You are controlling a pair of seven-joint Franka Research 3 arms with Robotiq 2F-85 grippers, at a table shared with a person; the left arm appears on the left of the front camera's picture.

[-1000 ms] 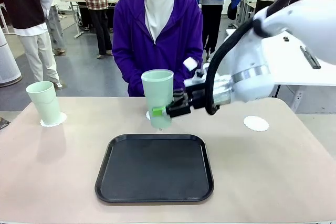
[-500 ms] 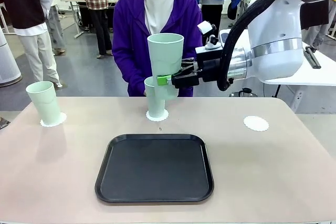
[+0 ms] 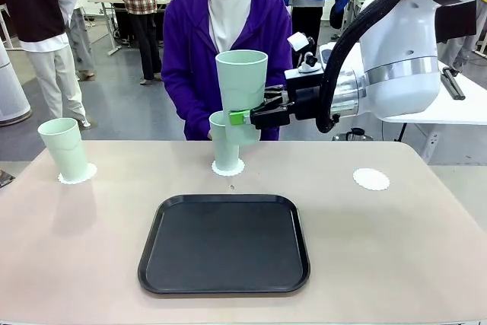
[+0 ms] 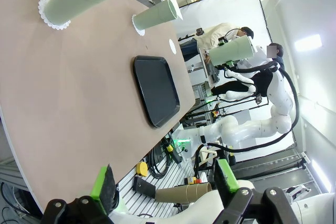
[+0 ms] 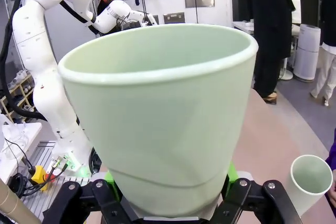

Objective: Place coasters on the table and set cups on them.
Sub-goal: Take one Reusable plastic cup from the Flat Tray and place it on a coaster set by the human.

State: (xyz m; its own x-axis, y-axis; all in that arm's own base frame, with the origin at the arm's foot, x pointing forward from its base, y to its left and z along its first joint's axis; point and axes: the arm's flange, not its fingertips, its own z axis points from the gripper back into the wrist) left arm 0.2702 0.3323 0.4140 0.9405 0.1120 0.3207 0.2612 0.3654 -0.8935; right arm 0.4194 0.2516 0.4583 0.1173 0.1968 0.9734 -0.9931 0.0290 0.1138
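Right gripper (image 3: pixel 245 117) clamped on a tall pale mint-green plastic tumbler (image 3: pixel 242 85), held upright in the air above the beige-pink tabletop (image 3: pixel 396 249). Two more tumblers stand on white scalloped coasters: one far centre (image 3: pixel 225 144), one far left (image 3: pixel 64 149). A third coaster (image 3: pixel 371 179) lies bare, right. Left gripper (image 4: pixel 163 182) fingers spread apart, off the table edge.

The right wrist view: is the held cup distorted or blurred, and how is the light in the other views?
Right wrist view: the held cup looms bulging but sharp. Front view: even light, soft shadows under the tray. Left wrist view: tilted, glare at right.
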